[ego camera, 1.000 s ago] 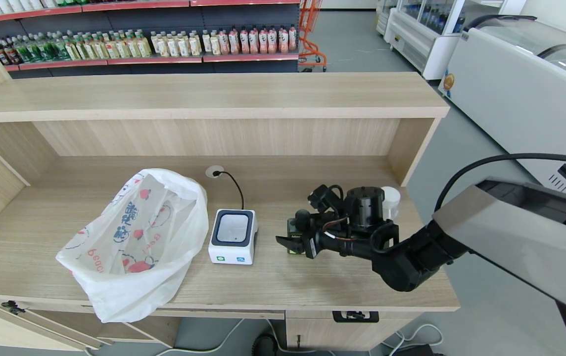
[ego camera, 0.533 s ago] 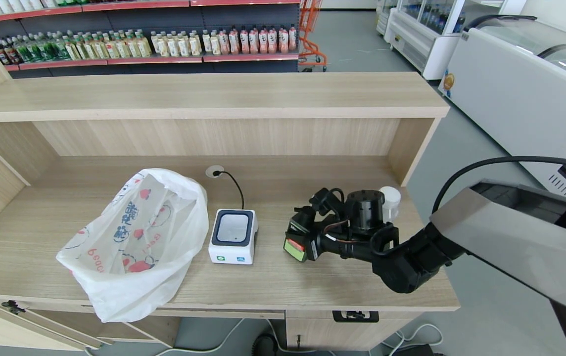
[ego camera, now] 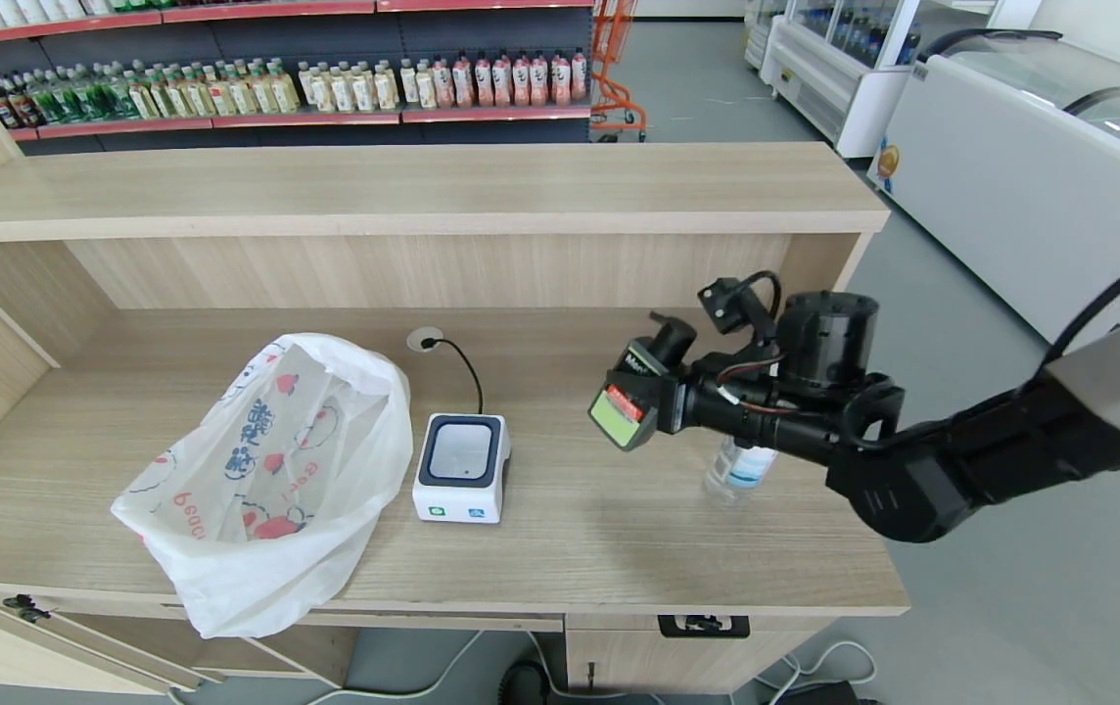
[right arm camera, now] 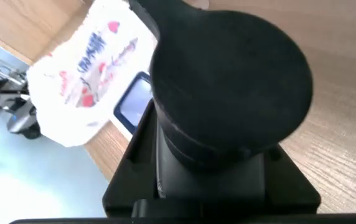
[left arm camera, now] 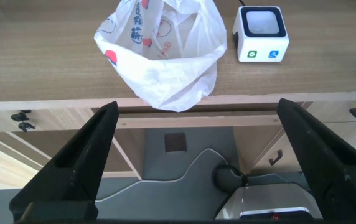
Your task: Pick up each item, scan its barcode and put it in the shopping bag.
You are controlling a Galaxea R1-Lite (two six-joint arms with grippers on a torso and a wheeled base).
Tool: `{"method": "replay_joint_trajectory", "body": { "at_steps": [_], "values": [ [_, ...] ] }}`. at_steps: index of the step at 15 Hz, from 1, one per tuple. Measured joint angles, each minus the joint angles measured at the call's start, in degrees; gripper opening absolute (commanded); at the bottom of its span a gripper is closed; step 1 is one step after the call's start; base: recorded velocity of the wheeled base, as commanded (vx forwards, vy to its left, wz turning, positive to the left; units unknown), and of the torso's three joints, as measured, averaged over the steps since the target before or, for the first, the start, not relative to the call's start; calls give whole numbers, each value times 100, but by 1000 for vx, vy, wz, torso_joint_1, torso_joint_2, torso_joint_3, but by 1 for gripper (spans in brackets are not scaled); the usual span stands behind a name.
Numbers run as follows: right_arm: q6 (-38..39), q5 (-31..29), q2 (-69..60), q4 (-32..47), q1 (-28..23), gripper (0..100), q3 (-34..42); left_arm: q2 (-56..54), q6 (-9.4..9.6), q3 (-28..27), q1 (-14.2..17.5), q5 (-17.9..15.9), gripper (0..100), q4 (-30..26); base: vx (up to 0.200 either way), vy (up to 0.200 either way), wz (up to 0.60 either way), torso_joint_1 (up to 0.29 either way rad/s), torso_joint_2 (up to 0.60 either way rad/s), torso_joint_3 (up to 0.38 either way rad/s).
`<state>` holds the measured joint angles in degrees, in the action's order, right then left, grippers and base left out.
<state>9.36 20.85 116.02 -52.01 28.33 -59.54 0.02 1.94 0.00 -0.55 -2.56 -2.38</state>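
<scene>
Raised since the earlier frames, the right gripper point(ego camera: 640, 392) now hangs above the counter point(ego camera: 560, 548), higher and farther right than before, uncovering a clear bottle point(ego camera: 734, 472) that stands under the arm. Its jaws are closed on a small dark container point(ego camera: 625, 409), green-and-red label facing left toward the scanner point(ego camera: 461, 466), which sits well apart from it. The shopping bag point(ego camera: 266, 480) lies open at the left, just beside the scanner. The left gripper point(left arm camera: 196, 107) waits above and out past the counter's near edge, jaws spread wide and empty.

The container looks rigid and light; a firm grip across its body should hold, provided the barcode stays uncovered. The clear bottle seems thin-walled and likely to dent or slip, so mid-body is probably the safest place to grasp it. The bag is limp and may shift if an item is dropped in.
</scene>
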Motion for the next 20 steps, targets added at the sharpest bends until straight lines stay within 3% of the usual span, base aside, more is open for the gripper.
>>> {"method": "replay_joint_trajectory", "body": {
  "at_steps": [5,7,11,15,18,20],
  "values": [
    [205,6,-1842,11,116,0,668,0,-2,0,2,0,100,2,0,0,0,0,0,0],
    [-655,9,-2495,66,13,0,926,0,-2,0,2,0,100,2,0,0,0,0,0,0],
    [-5427,244,-3634,247,-739,0,1563,0,0,0,2,0,100,0,0,0,0,0,0,0],
    [-8863,2278,-4469,756,-1108,0,1820,0,-2,0,2,2,100,0,0,0,0,0,0,0],
    [-11121,2716,-4747,540,-861,0,1671,0,0,0,2,2,100,0,0,0,0,0,0,0],
    [-12793,2828,-4887,138,-105,0,1820,0,0,0,4,2,100,0,0,0,0,0,0,0]
  ]
}}
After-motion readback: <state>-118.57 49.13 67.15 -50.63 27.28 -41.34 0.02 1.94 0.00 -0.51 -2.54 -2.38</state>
